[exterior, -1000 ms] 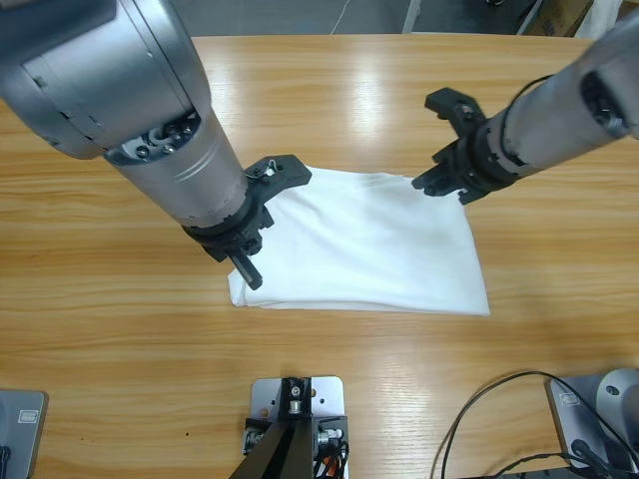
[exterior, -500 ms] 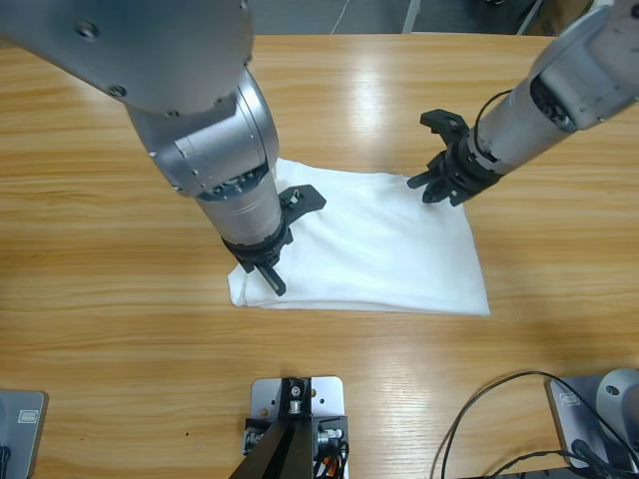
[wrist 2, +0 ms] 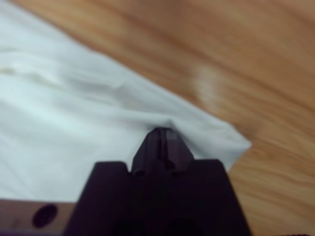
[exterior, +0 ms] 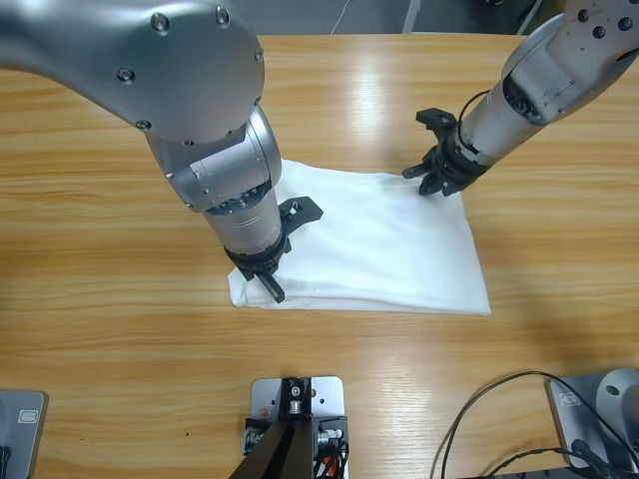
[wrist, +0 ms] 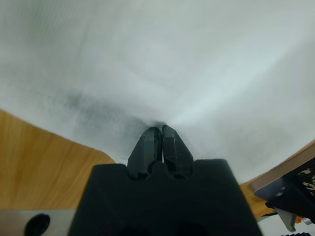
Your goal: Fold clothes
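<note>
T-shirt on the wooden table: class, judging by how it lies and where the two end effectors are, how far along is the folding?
Done: the T-shirt lies as a compact white rectangle, sleeves not showing. In hand: the left end effector is pinching cloth near one end, and the right end effector is closed on a corner at the other. Left: probably one more fold, then release.

We see a long wooden table (exterior: 100, 220) with light, glossy grain — on it lies one thing, the folded white T-shirt (exterior: 389, 249), spread flat near the middle — a black cable (exterior: 479, 419) loops at its near right corner
</note>
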Motion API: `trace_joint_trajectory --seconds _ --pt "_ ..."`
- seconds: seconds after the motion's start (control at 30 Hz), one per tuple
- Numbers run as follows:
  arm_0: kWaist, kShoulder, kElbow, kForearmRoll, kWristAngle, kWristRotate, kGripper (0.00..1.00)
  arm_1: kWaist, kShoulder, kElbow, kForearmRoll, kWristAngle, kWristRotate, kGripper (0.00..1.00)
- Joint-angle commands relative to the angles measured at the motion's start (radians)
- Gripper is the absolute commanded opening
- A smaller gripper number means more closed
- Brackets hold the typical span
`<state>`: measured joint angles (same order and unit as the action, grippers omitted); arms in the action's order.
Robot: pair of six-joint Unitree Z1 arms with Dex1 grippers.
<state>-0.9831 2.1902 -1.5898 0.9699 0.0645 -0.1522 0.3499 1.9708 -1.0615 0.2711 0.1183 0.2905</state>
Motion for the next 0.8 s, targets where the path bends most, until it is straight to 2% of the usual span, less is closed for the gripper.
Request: trace_joint_trajectory --seconds 0.03,0.23,0.37,0.43,0.47,0.5,0.53,0.57,0.6,0.63,0.7,0.73,0.8 --pt "-0.022 0.059 0.084 -0.030 -0.017 -0.018 0.000 -0.108 0.074 -0.027 -0.024 -0.033 -0.024 0.000" --pt "-0.023 0.027 0.088 -0.030 0.001 -0.028 0.000 -0.124 0.029 -0.004 -0.026 -0.043 -0.027 0.000" --pt "0.010 -0.108 0.066 -0.007 0.061 -0.030 0.000 -0.124 -0.159 0.005 0.001 -0.038 -0.037 0.000" --pt "0.048 -0.193 0.048 0.014 0.075 -0.014 0.000 -0.124 -0.280 -0.033 0.121 0.007 -0.037 0.000" --pt "0.070 -0.227 0.042 0.017 0.073 0.006 0.000 -0.128 -0.330 -0.059 0.199 0.038 -0.036 0.175" --pt "0.092 -0.251 0.037 0.022 0.060 0.028 0.000 -0.139 -0.373 -0.075 0.269 0.085 -0.038 0.566" --pt "0.113 -0.270 0.036 0.024 0.037 0.053 0.000 -0.157 -0.419 -0.076 0.324 0.139 -0.040 0.886" --pt "0.130 -0.283 0.036 0.025 0.011 0.075 0.000 -0.167 -0.453 -0.063 0.351 0.172 -0.040 0.973" --pt "0.143 -0.293 0.036 0.026 -0.011 0.084 0.198 -0.179 -0.481 -0.039 0.367 0.199 -0.033 0.991" --pt "0.147 -0.302 0.037 0.026 -0.022 0.090 0.519 -0.195 -0.505 -0.007 0.376 0.225 -0.015 1.000" --pt "0.147 -0.311 0.047 0.027 -0.027 0.097 0.915 -0.243 -0.529 0.090 0.376 0.277 0.043 1.000" --pt "0.147 -0.313 0.059 0.027 -0.030 0.093 0.952 -0.260 -0.532 0.152 0.358 0.294 0.068 1.000" --pt "0.146 -0.314 0.090 0.026 -0.036 0.085 0.959 -0.270 -0.533 0.300 0.242 0.327 0.115 1.000"
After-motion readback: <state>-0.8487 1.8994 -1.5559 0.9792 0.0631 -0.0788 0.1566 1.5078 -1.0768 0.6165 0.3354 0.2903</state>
